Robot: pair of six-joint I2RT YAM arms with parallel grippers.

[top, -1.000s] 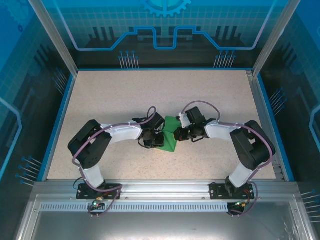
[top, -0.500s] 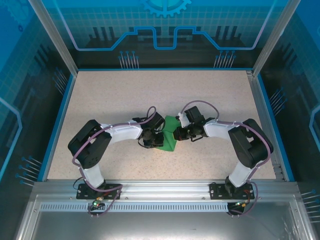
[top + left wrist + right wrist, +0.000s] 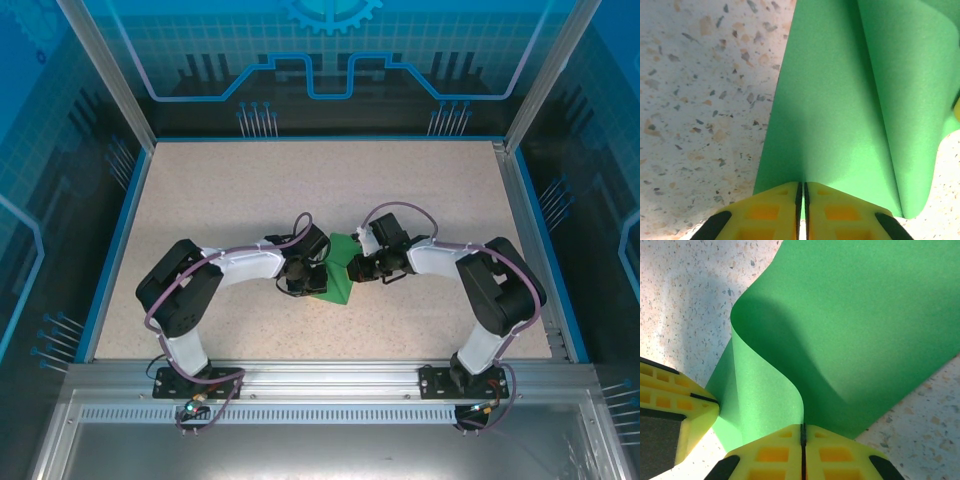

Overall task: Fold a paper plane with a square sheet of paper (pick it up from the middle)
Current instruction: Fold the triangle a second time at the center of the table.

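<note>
Lately, little movement. My right elbow has drawn in a touch toward the centre; both wrists sit where they were a second ago.

Green sheet: lies about mid-worktop, somewhat toward the near edge, between my two pincers. Same spot as before. It is not flat. One flap is laid over along a long crease, and the side by my right wrist rises in a loose curl off the surface.

Left pincer: fingers pressed almost together, a hairline gap between them, nipping the near edge of the sheet. The grip looks a shade looser than it was, though the paper has not slipped.

Right pincer: fingers pressed tight together on the sheet's edge, just at the foot of the curl. A yellow finger of my left pincer shows just beside it, so the two grips are close together.

Reading: a fold is being held, not yet pressed down. The curl is still rounded, so there is no sharp crease on that side. No dart shape so far; I judge the task early to middle. Risk: a slack left grip lets the flap spring back.
</note>
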